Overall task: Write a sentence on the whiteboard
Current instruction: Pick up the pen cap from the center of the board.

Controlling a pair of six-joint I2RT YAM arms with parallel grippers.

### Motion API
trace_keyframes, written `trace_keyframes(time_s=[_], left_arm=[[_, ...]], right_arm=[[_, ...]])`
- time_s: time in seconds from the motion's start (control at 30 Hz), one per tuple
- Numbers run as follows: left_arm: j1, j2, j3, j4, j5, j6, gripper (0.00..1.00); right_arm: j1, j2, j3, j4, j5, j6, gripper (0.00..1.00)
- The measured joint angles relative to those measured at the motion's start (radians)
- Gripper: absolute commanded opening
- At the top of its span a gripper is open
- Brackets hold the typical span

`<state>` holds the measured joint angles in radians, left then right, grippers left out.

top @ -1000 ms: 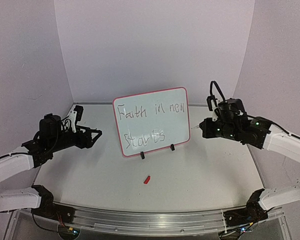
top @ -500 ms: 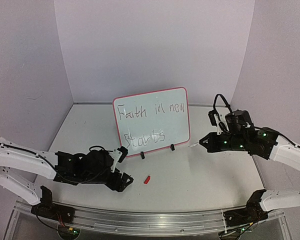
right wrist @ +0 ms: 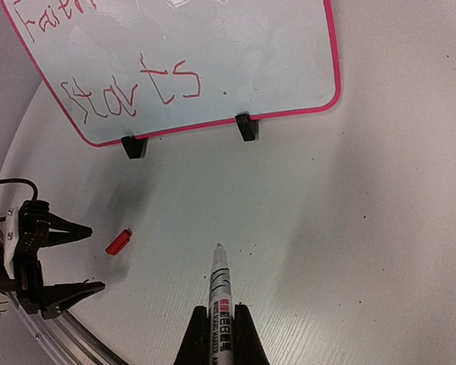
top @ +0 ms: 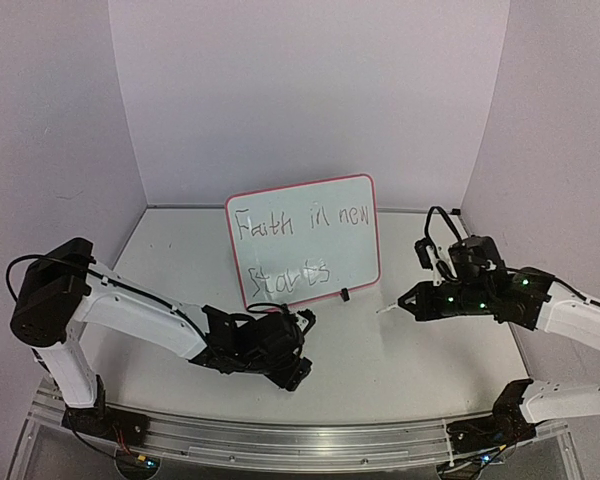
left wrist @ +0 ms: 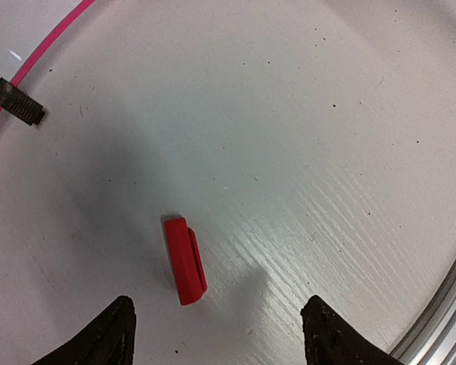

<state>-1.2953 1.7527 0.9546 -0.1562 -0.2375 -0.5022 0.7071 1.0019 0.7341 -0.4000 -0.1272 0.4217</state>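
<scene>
The whiteboard (top: pixel 302 240) stands upright at mid-table on two black feet, with a pink rim. The sentence (top: pixel 298 250) reads "Faith in new starts" in two reddish lines; the right wrist view shows the board (right wrist: pixel 235 68) and "Starts" (right wrist: pixel 133 93). My right gripper (top: pixel 408 299) is shut on a white marker (right wrist: pixel 221 280), uncapped tip pointing at the table, right of the board and apart from it. My left gripper (top: pixel 302 350) is open, low over a red marker cap (left wrist: pixel 185 259) that lies on the table just ahead of the fingers (left wrist: pixel 106 338). The top view hides the cap.
The cap (right wrist: pixel 118 242) and my open left gripper (right wrist: pixel 96 258) show at the left of the right wrist view. A metal rail (top: pixel 280 430) runs along the table's near edge. Purple walls enclose the back and sides. A board foot (left wrist: pixel 17 101) shows in the left wrist view.
My left arm has swung from the far left round to the front centre, down over the red cap. My right gripper has dropped lower and drawn slightly back with the marker.
</scene>
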Motion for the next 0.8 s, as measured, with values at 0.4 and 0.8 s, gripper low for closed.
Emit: trace_keyframes(time_s=[0.4, 0.8], left_arm=[[0.000, 0.102, 0.113, -0.129, -0.075, -0.025, 0.43], [0.000, 0.135, 0.143, -0.194, -0.082, -0.043, 0.19]], right_arm=[[-0.002, -0.042, -0.018, 0.015, 0.003, 0.004, 0.00], [-0.002, -0.052, -0.024, 0.018, 0.006, 0.022, 0.00]])
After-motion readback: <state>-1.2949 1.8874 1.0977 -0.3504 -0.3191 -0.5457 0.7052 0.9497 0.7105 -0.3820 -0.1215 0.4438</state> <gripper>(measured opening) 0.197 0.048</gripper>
